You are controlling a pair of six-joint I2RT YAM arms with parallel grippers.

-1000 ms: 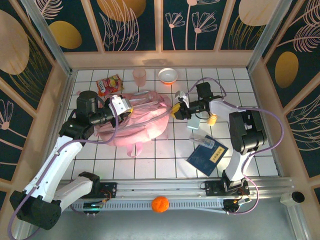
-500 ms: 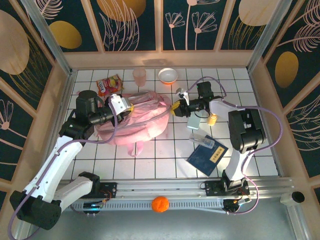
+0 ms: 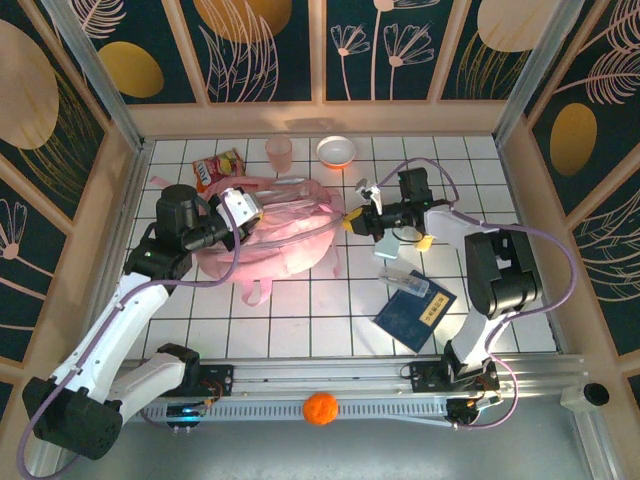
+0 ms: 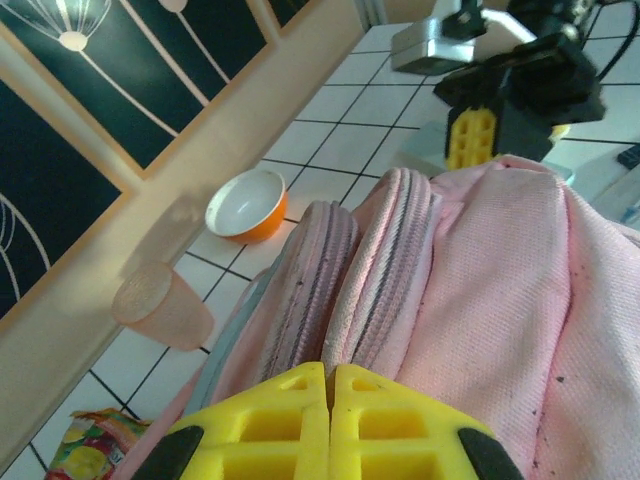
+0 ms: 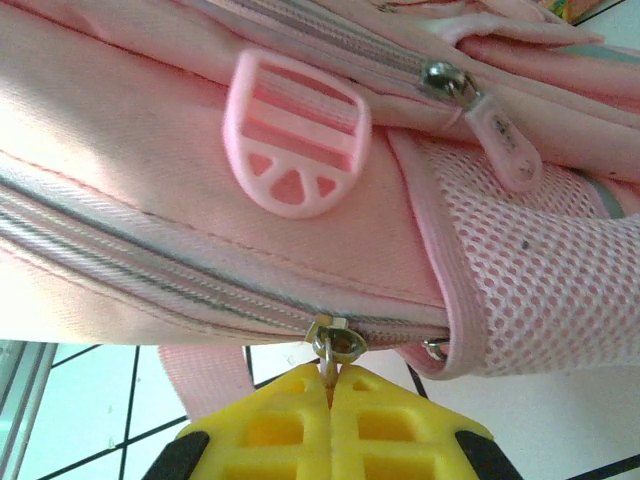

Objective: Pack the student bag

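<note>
The student bag (image 3: 290, 240) lies slumped on the white tiled table (image 3: 300, 320), a little left of centre in the top external view, with a pink strap trailing toward the lower edge. The left gripper (image 3: 246, 208) sits at the bag's upper left. In the left wrist view its yellow fingers (image 4: 300, 420) are pressed together at the bottom of the frame, pinching the bag's fabric where two padded zip ridges run up into them. The right gripper (image 3: 350, 218) meets the bag's right edge. In the right wrist view its jaws are closed on a small metal zip pull (image 5: 329, 350) hanging from the lower zip line. Above that are a pink plastic buckle (image 5: 295, 145) and, to the right, a mesh side pocket (image 5: 540, 260). Along the upper edge of the table stand a snack packet (image 3: 218, 170), a pale pink cup (image 3: 279, 153) and an orange bowl (image 3: 336, 151) with a white inside. A blue book (image 3: 415, 315) lies at lower right, and an orange ball (image 3: 320, 407) rests by the rail at the bottom.
</note>
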